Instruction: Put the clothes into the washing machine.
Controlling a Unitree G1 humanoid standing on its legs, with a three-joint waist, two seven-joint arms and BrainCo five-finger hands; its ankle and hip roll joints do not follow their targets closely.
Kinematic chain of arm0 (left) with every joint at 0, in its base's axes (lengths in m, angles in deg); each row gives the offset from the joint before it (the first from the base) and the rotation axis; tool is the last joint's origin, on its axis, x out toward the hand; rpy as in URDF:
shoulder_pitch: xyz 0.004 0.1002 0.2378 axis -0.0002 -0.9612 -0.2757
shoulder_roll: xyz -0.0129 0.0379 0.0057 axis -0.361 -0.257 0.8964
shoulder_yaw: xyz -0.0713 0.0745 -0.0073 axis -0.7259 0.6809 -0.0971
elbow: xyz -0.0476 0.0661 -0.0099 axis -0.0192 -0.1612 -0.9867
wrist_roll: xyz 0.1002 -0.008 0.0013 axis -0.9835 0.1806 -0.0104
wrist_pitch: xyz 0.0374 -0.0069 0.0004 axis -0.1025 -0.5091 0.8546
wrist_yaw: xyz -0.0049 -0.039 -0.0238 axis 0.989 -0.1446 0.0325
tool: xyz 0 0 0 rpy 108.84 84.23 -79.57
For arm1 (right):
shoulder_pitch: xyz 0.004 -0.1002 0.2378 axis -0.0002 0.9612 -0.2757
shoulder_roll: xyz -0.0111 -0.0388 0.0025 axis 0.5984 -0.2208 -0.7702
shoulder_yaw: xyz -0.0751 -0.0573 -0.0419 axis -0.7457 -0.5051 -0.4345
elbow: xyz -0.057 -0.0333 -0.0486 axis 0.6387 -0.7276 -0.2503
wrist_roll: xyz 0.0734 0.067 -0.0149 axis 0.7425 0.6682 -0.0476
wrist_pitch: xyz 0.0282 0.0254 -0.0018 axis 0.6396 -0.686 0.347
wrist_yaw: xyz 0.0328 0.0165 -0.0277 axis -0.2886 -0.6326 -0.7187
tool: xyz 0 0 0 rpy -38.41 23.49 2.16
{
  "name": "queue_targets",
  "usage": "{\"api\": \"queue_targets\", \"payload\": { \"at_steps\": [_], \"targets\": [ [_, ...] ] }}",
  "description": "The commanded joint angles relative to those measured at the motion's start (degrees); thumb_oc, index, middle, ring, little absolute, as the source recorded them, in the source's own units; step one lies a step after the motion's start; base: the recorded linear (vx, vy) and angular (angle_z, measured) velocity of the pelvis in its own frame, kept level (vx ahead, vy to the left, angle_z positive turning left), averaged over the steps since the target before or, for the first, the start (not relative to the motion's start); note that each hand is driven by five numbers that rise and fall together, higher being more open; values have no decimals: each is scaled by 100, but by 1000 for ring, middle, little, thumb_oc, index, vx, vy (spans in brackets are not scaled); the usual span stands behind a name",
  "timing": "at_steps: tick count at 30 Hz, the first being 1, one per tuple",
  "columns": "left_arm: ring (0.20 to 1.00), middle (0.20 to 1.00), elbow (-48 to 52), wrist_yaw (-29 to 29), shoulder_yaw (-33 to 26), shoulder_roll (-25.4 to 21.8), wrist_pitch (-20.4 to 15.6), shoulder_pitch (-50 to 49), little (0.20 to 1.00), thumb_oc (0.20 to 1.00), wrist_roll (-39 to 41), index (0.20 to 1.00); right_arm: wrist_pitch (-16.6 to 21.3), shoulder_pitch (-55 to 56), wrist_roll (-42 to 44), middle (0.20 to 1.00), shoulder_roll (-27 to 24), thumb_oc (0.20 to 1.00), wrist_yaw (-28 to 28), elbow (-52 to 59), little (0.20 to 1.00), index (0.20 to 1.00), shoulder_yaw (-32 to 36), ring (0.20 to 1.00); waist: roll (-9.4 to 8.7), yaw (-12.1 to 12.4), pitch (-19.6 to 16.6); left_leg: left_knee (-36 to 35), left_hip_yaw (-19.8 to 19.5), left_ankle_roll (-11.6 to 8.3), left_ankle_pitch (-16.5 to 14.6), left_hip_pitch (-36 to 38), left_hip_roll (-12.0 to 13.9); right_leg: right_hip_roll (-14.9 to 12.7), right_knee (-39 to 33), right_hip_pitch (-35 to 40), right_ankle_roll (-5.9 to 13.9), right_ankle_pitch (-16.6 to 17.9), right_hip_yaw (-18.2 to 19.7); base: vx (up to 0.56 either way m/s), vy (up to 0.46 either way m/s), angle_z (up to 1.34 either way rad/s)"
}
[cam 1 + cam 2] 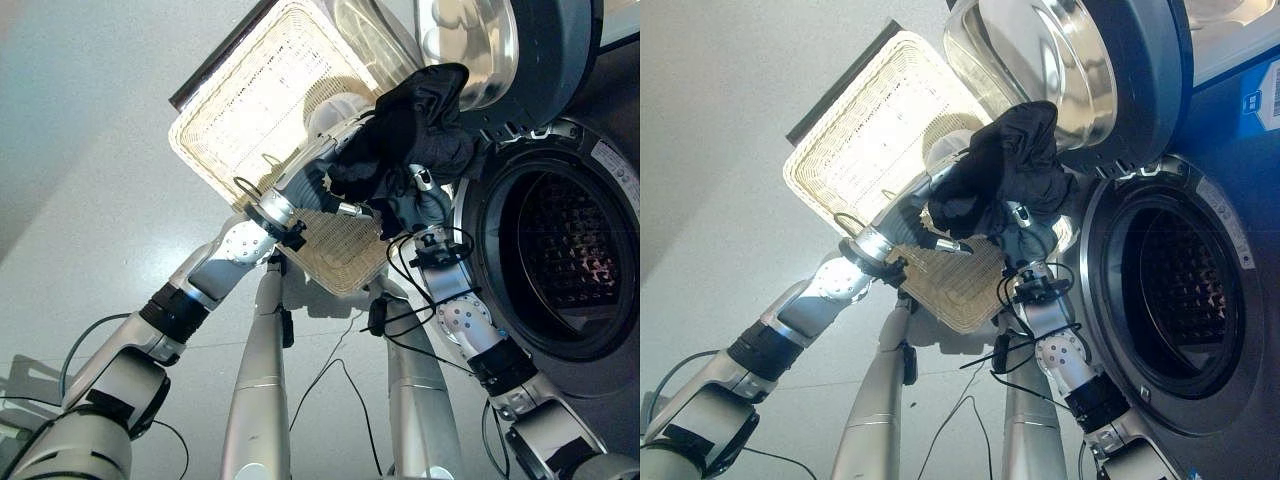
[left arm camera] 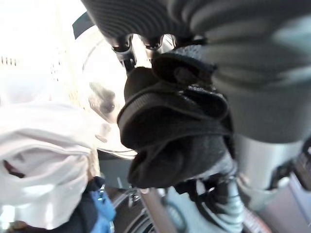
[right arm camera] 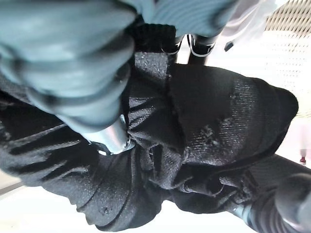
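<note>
The right hand carries a bundled black garment (image 1: 410, 135), lifted above the wicker basket (image 1: 250, 120) and just beside the washing machine's open drum (image 1: 560, 250). The left hand (image 1: 330, 180) is open; the right hand (image 1: 420, 195) is buried in the cloth, fingers curled into its folds. White clothes (image 2: 43, 160) remain in the basket. Risk, as I judge it: the loose hanging folds snag the open door (image 1: 520, 50) or the drum rim, or slip from one hand mid-transfer.
</note>
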Motion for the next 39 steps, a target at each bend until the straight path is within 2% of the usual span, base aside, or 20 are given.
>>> {"api": "queue_targets", "payload": {
  "at_steps": [1, 5, 7, 11, 15, 16, 17, 18, 20, 23, 33, 35, 39],
  "targets": [
    [1000, 1000, 365, 321, 6, 208, -241, -125, 1000, 1000, 78, 1000, 536, -337, -300, 200, 86, 200, -136, 937, 200, 200, 366, 200, 258, -208, -142, 271, -40, -67, -437, -11, -373, 92, -1703, 514, 817, 1379, -340, 0, 0, 0],
    [1000, 1000, 407, 546, -83, 215, -215, -183, 1000, 1000, 388, 1000, 665, -303, -407, 200, 62, 200, -17, 953, 200, 200, 517, 200, 257, -217, -142, 253, -31, -58, -435, 16, -379, 101, -1725, 543, 815, 1390, -325, 0, 0, 0],
    [1000, 1000, 380, 476, -137, 247, -244, -218, 1000, 1000, 519, 1000, 720, -287, -443, 200, 63, 200, 20, 930, 200, 200, 588, 200, 257, -224, -142, 249, -32, -55, -443, 30, -384, 111, -1736, 555, 813, 1392, -314, 0, 0, 0],
    [1000, 1000, 255, -269, -297, 361, -478, -325, 1000, 1000, 810, 1000, 840, -274, -629, 200, 109, 200, 168, 851, 200, 200, 658, 200, 249, -218, -142, 252, -36, -53, -443, 46, -375, 110, -1730, 572, 810, 1392, -310, 0, 0, 0],
    [1000, 1000, 239, -294, -317, 376, -483, -335, 1000, 1000, 806, 1000, 838, -274, -646, 200, 114, 200, 179, 847, 200, 200, 663, 200, 248, -216, -142, 255, -38, -54, -444, 42, -375, 110, -1728, 569, 810, 1391, -310, 0, 0, 0],
    [1000, 1000, 181, -619, -404, 437, -525, -376, 1000, 1000, 829, 1000, 807, -279, -716, 200, 135, 200, 243, 821, 200, 200, 685, 200, 247, -209, -142, 268, -45, -56, -447, 28, -377, 109, -1715, 556, 806, 1387, -309, 0, 0, 0],
    [1000, 1000, 181, -619, -404, 437, -525, -376, 1000, 1000, 829, 1000, 807, -279, -716, 200, 135, 200, 243, 821, 200, 200, 685, 200, 247, -209, -142, 268, -45, -56, -447, 28, -377, 109, -1715, 556, 806, 1387, -309, -10, -33, 0],
    [1000, 1000, -217, -1694, -745, 734, -744, -560, 1000, 1000, 1102, 1000, 717, -318, -973, 200, 239, 200, 476, 563, 200, 200, 760, 200, 245, -167, -142, 288, -90, -53, -450, 17, -398, 108, -1674, 545, 787, 1369, -323, -14, -41, 0],
    [1000, 1000, -486, -2127, -905, 870, -877, -644, 1000, 1000, 1143, 1000, 705, -341, -1110, 200, 276, 200, 588, 351, 200, 200, 807, 200, 248, -151, -142, 290, -106, -60, -446, 18, -403, 109, -1663, 544, 779, 1366, -331, -9, -23, 0],
    [1000, 1000, -814, -2669, -1076, 970, -894, -721, 1000, 1000, 1110, 1000, 691, -357, -1179, 200, 219, 200, 787, 25, 200, 200, 905, 200, 250, -144, -142, 289, -103, -74, -432, 18, -398, 108, -1661, 546, 776, 1371, -342, -6, -2, 3],
    [1000, 1000, -2080, -3456, -1099, 899, -775, -508, 1000, 1000, 946, 1000, 554, -240, -966, 200, -177, 200, 981, -1144, 200, 200, 1114, 200, 187, -274, -142, 293, -9, -121, -397, 26, -308, 163, -1642, 539, 766, 1373, -266, -8, 22, -1],
    [1000, 1000, -2462, -3657, -1080, 888, -851, -441, 1000, 1000, 957, 1000, 529, -178, -943, 200, -321, 200, 1072, -1732, 200, 200, 1091, 200, 177, -308, -142, 286, 29, -132, -390, 38, -277, 182, -1639, 537, 753, 1369, -234, 0, 63, -6],
    [1000, 1000, -2810, -3856, -1070, 849, -1001, -409, 1000, 1000, 883, 1000, 751, -88, -607, 200, -480, 200, 1023, -2456, 200, 200, 1095, 200, 172, -339, -142, 270, 63, -144, -377, 37, -244, 209, -1654, 529, 734, 1373, -194, -8, 41, -6]
  ]
}}
